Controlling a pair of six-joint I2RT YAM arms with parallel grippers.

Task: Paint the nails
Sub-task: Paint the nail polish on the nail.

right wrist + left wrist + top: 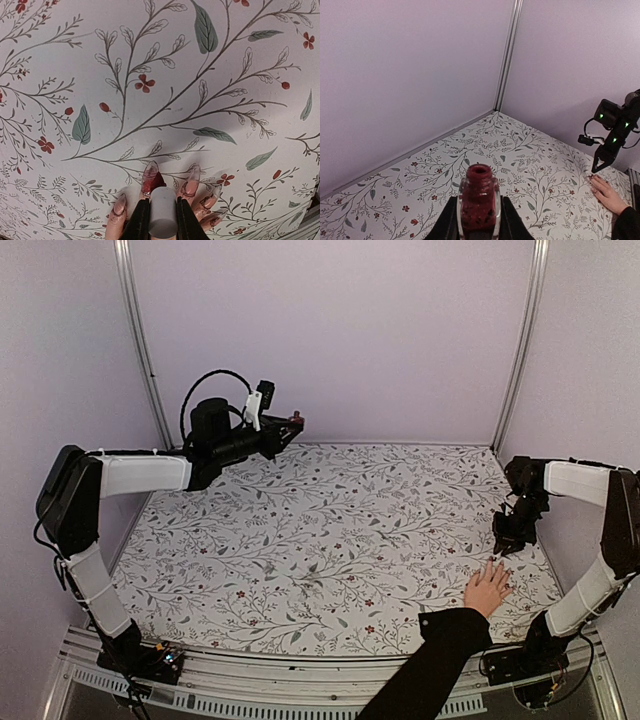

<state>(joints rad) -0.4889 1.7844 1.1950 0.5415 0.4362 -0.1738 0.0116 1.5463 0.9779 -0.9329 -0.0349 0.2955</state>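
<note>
A light-skinned hand point(487, 590) in a black sleeve lies flat at the front right of the table. Its nails point(193, 174) are long and pointed, as the right wrist view shows. One nail point(148, 172) carries wet red polish, and a dark-red brush tip point(158, 180) rests on it. My right gripper point(163, 210) is shut on the white cap point(163, 217) that bears this brush, just above the fingers. My left gripper point(479, 212), raised at the back left, is shut on the uncapped dark-red bottle point(479, 197), which stands upright.
A floral-patterned cloth point(330, 540) covers the table. Pale walls with metal posts point(140, 340) close in the back and sides. The black sleeve point(430, 660) comes in over the near edge beside the right arm's base.
</note>
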